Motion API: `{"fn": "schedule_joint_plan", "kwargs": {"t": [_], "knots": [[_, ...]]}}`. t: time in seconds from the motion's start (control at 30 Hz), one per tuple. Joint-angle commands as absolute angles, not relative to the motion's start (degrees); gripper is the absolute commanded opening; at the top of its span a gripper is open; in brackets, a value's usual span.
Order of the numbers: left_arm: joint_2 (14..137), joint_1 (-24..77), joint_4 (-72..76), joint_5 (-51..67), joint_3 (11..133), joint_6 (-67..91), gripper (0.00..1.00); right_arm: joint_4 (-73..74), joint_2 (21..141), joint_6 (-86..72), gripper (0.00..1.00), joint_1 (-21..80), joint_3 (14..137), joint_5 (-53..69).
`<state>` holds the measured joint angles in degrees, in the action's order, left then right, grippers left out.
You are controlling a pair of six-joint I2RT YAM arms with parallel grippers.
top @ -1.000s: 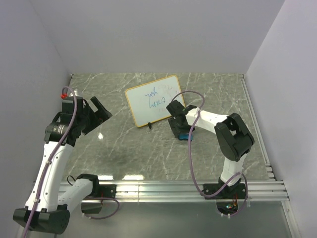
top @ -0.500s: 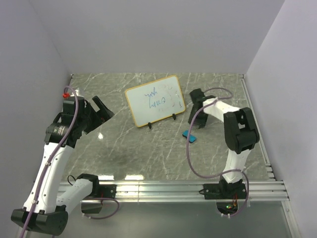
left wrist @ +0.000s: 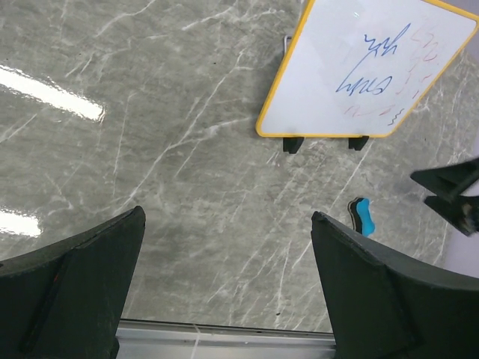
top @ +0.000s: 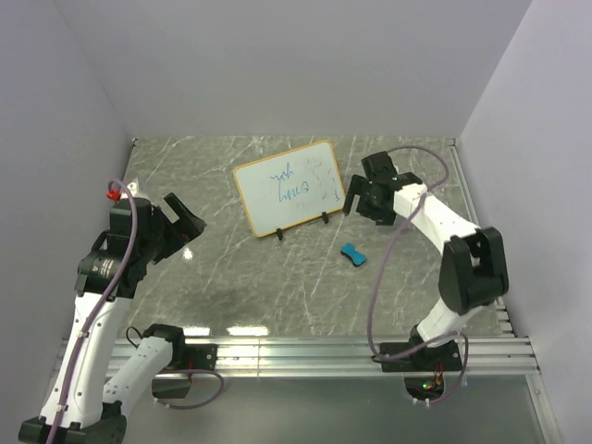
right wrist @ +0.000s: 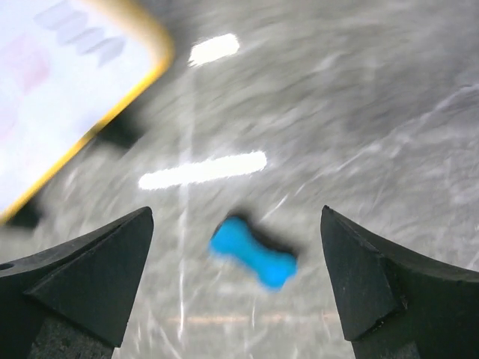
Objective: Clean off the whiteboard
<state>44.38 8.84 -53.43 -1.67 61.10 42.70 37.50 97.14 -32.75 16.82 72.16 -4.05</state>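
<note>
Resting toward the back of the grey marbled table, the whiteboard has its yellow-framed face turned up to the overhead camera. Its two black feet are along the near edge. Blue scribbles and fainter red marks cover much of its face.

The right tool hangs just beside the board's right edge, apart from it. Its fingers are spread wide, with nothing between them. Its wrist view is blurred, yet it shows the board's corner at upper left and a small blue eraser lying on the table below the gap.

In the overhead view the eraser sits near the board's right foot, a little nearer the arms.

The left tool is raised over the left side of the table, well apart from the board. Its fingers are likewise spread and hold nothing.
</note>
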Motion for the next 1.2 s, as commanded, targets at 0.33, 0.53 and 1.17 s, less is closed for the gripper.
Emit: {"fn": "schedule_joint_plan", "kwargs": {"t": [0.33,0.53,1.17], "knots": [[41.31,9.05,-48.78,-1.93,57.22,44.21,0.99,32.44,85.69,-21.80,0.95,21.80,52.31,-4.92],[38.94,9.05,-49.30,-0.44,56.34,45.17,0.99,30.50,86.49,-21.00,0.94,22.06,53.26,-4.66],[39.11,9.05,-51.51,-0.53,57.04,42.45,1.00,28.56,93.95,-20.13,0.91,25.84,57.21,-6.59]]}}
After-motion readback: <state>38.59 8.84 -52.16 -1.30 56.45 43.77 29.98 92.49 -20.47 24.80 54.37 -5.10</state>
